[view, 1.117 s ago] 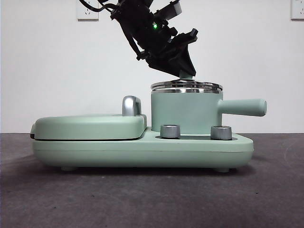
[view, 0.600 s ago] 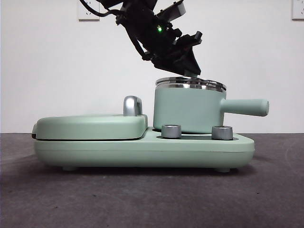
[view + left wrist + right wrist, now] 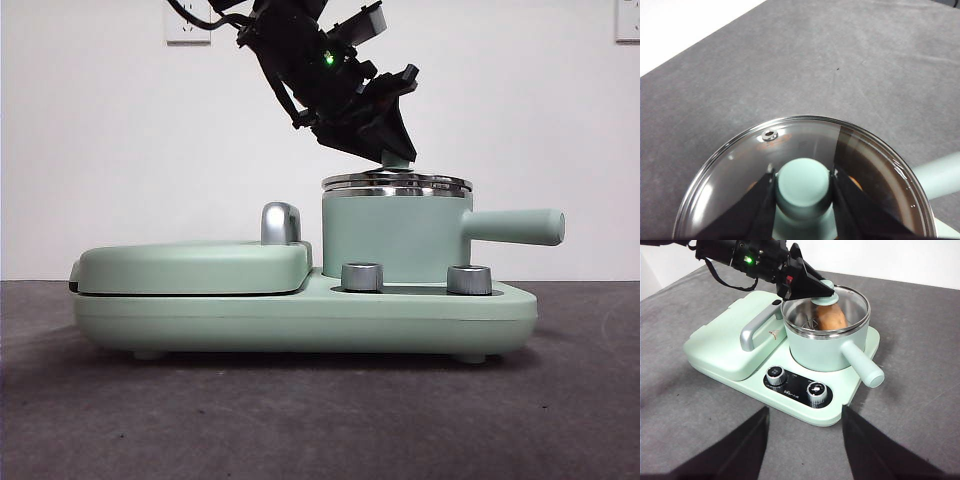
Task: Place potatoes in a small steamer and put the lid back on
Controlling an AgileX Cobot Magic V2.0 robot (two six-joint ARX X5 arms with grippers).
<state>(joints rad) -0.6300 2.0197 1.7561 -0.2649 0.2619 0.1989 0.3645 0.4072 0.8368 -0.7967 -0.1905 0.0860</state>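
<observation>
- Appliance base [image 3: 300, 315]: shown on the grey surface [image 3: 300, 420] with the small steamer [image 3: 395, 235] seated at its right end. Compared with half a second ago, the pot and base are seen shifted very slightly; against a second ago, they sit a little further right in the front view. A nudge from the lid handling is judged likely.
- Griddle cover [image 3: 190, 266]: closed beside the pot, untouched.
- Lid [image 3: 396, 183]: now resting level on the steamer's steel rim; half a second ago it appeared slightly higher under the arm. Vent hole [image 3: 769, 134] is visible through the left wrist view.
- Potato [image 3: 830, 317]: seen inside the steamer, under the glass.
- Left tool [image 3: 803, 187]: clenched on the lid's mint knob [image 3: 803, 186], jaws touching both sides. Release is not yet made.
- Right tool [image 3: 805, 445]: jaws spread, nothing held, well apart from the appliance, waiting.
- Task judged nearly complete; only letting go of the knob and withdrawal remain.
</observation>
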